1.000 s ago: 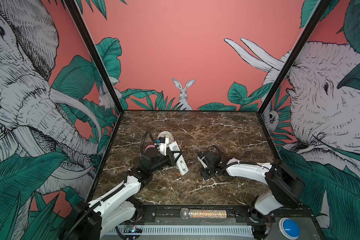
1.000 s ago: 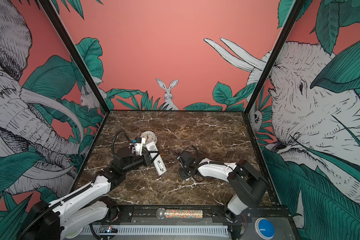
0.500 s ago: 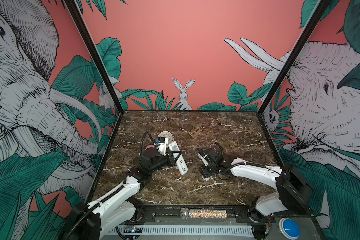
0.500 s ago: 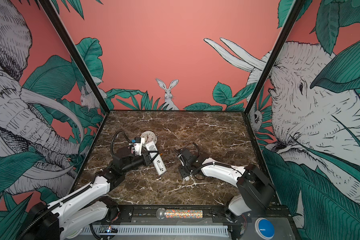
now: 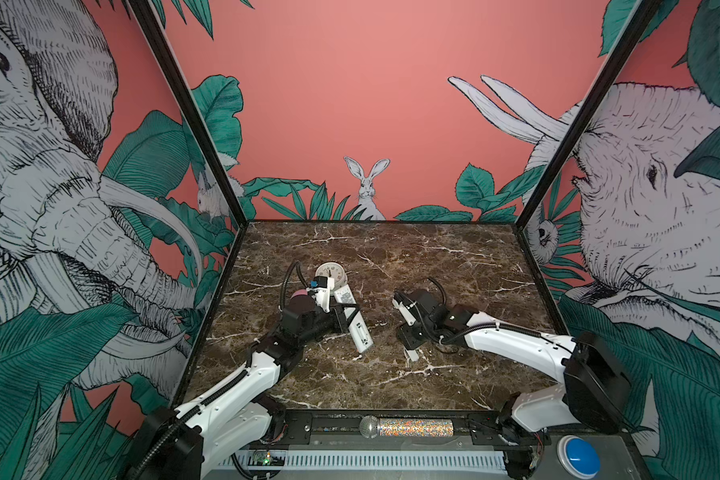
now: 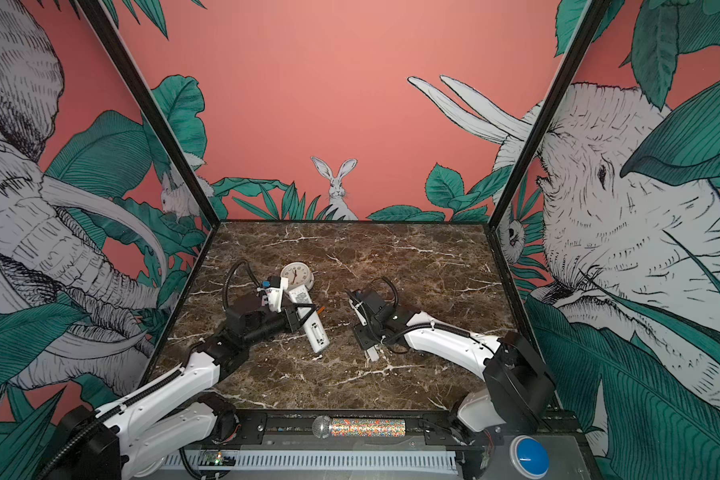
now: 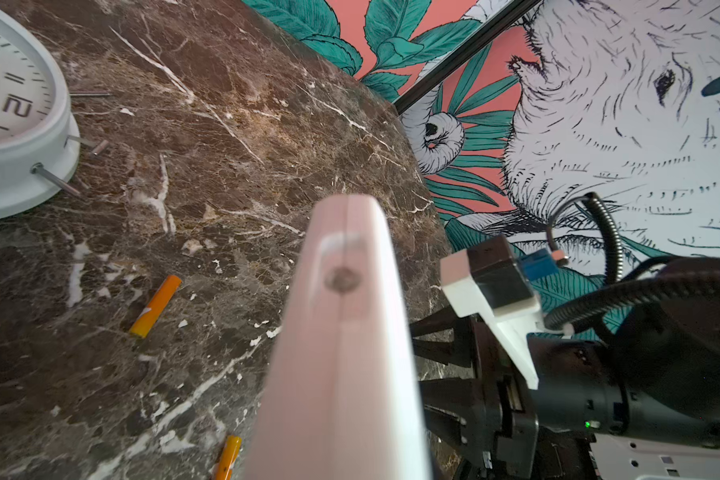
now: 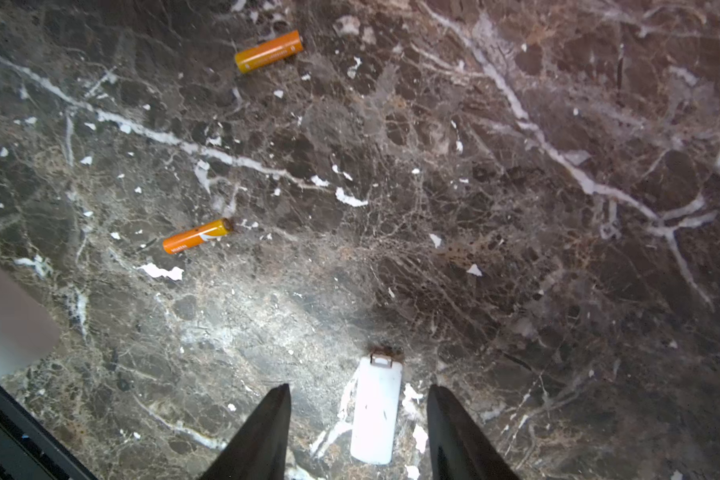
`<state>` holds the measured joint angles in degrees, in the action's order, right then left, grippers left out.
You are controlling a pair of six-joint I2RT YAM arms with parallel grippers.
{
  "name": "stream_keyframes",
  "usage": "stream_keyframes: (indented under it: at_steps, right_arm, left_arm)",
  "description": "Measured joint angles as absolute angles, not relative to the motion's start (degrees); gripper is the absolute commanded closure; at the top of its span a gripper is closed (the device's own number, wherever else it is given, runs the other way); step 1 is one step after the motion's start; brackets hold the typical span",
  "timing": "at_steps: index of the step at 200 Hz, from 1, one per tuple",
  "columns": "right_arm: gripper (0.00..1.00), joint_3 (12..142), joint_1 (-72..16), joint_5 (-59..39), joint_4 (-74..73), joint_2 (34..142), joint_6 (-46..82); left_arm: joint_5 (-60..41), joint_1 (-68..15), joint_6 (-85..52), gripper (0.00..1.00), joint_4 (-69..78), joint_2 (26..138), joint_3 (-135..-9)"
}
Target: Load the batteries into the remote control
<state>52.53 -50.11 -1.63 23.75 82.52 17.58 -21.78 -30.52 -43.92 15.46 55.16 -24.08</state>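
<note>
My left gripper (image 5: 345, 319) is shut on the remote control (image 5: 357, 322), a long white bar held tilted above the marble with its open battery bay facing up. In the left wrist view the remote control (image 7: 341, 353) fills the middle and hides the fingers. Two orange batteries (image 8: 269, 52) (image 8: 196, 235) lie loose on the marble, apart from each other; the left wrist view shows the same batteries (image 7: 155, 306) (image 7: 227, 457). My right gripper (image 8: 358, 388) hangs open just above the white battery cover (image 8: 376, 411), which lies flat between its fingers, touching neither.
A round white clock (image 5: 330, 274) lies just behind the left gripper, next to the remote's far end. A glittery microphone (image 5: 408, 427) rests on the front rail and a blue button (image 5: 578, 455) sits at the front right. Patterned walls close three sides.
The right jaws have spread a little wider over the battery cover, and that arm's elbow has swung to the right. The left arm and the remote have shifted slightly to the left.
</note>
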Motion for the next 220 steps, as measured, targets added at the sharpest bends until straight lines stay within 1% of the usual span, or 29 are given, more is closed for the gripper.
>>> stream_keyframes:
  at_steps: [52,116,176,220]
  right_arm:
    - [0.41,52.7,-52.9,-5.1,20.4,82.5,7.8]
    - [0.37,56.0,-53.1,-10.0,19.4,85.5,-5.6]
    - [0.38,58.0,-53.3,-14.5,19.5,89.2,-14.6]
    - [0.39,62.2,-53.7,-15.9,20.0,93.9,-18.3]
  left_arm:
    - [-22.1,-27.6,-43.9,1.00,12.1,52.4,-22.9]
    - [-23.6,-23.8,-43.7,1.00,8.7,48.5,-22.0]
    - [-26.2,-18.1,-43.3,1.00,6.1,45.5,-20.4]
    - [-27.7,-16.0,-43.2,1.00,5.2,44.2,-19.5]
